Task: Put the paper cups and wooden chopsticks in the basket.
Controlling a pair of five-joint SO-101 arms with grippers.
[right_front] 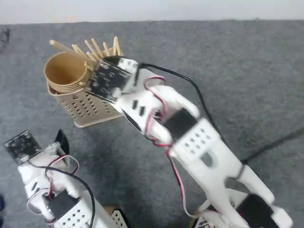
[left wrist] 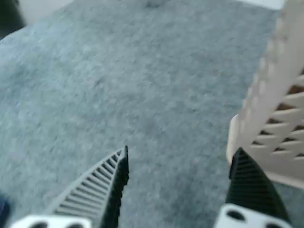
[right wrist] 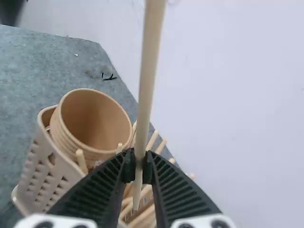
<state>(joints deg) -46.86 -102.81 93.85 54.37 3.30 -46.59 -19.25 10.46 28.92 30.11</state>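
A beige slotted basket (right_front: 90, 111) stands tilted at the upper left of the grey carpet. Stacked paper cups (right_front: 66, 71) sit in it, and several wooden chopsticks (right_front: 95, 47) fan out behind them. My right gripper (right wrist: 137, 166) is just above the basket (right wrist: 42, 166), beside the cups (right wrist: 90, 123). It is shut on one upright chopstick (right wrist: 151, 61), whose lower end hangs free above the other chopsticks (right wrist: 152, 142). My left gripper (left wrist: 180, 164) is open and holds nothing, low over the carpet with the basket wall (left wrist: 280, 109) right beside one fingertip.
Grey carpet covers the floor, with a pale wall along the far edge. The right arm (right_front: 190, 133) stretches diagonally from the lower right to the basket. Its black cable (right_front: 270, 142) trails off to the right. The left arm (right_front: 52, 190) sits at the lower left.
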